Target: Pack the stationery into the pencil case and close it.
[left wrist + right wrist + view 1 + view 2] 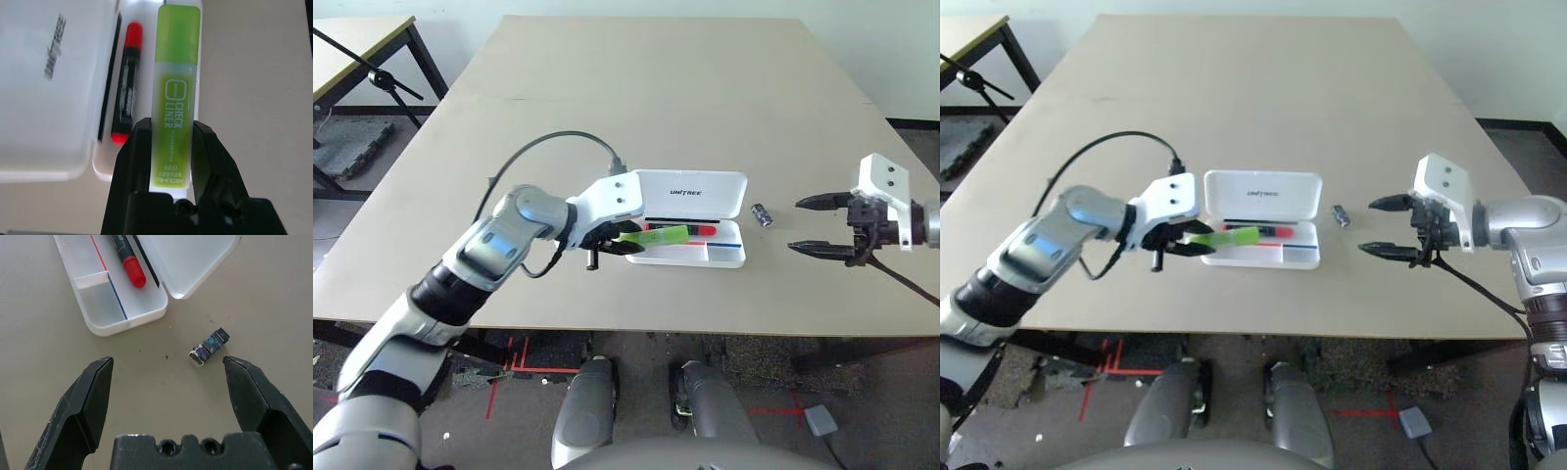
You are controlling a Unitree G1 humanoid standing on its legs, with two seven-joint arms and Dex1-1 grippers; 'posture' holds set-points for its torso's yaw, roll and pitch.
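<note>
The left end effector (625,242), clamped on the lime-green highlighter (664,234), holds it lengthwise over the open pencil case (729,257), parallel to the black marker (126,95) inside.

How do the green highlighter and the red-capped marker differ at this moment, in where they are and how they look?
The highlighter is clamped in the left gripper, held above the open pencil case; the marker already lies inside the tray, touched by nothing. The highlighter is lime-green, broad and flat with white lettering; the marker is slimmer, with a black barrel and red ends. Both lie lengthwise along the case.
</note>
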